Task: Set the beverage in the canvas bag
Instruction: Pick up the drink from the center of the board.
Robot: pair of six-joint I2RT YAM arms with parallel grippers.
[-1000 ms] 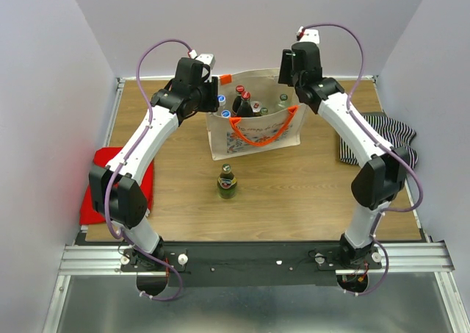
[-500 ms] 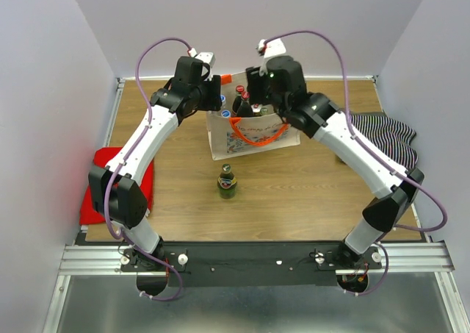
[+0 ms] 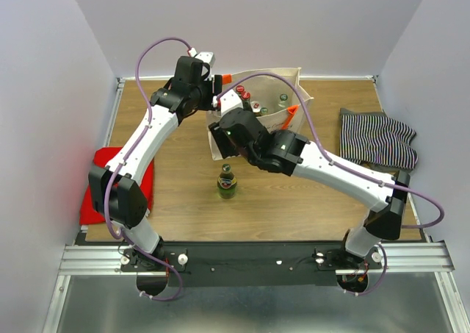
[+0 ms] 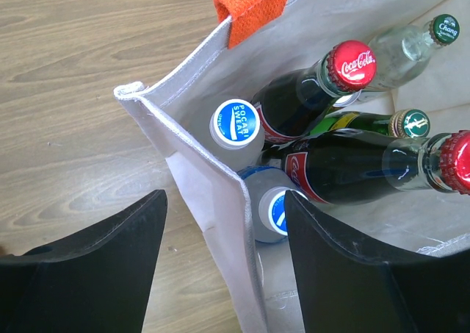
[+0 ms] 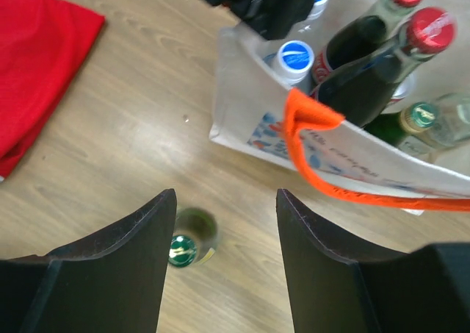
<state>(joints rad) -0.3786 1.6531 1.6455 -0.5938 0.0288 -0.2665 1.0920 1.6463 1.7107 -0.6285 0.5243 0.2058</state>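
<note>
Before the canvas bag [image 3: 273,79], on the table [image 3: 183,201], the green bottle [image 3: 227,181] stands free, with room all around. Right gripper [image 5: 226,193] hangs just above it, wide and empty; 1 second ago it was by the bag's right rim. Left gripper [image 4: 224,201] has widened, its 2 fingers [image 4: 88,274] astride the bag's left wall, seemingly not touching. Right arm [image 3: 323,167] hides the bag's front.

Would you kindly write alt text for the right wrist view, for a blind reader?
The open right gripper hangs over a wooden table, a green-capped bottle standing below, partly hidden by one finger. Beyond stands the canvas bag, holding several bottles; a red cloth lies at upper left.
</note>
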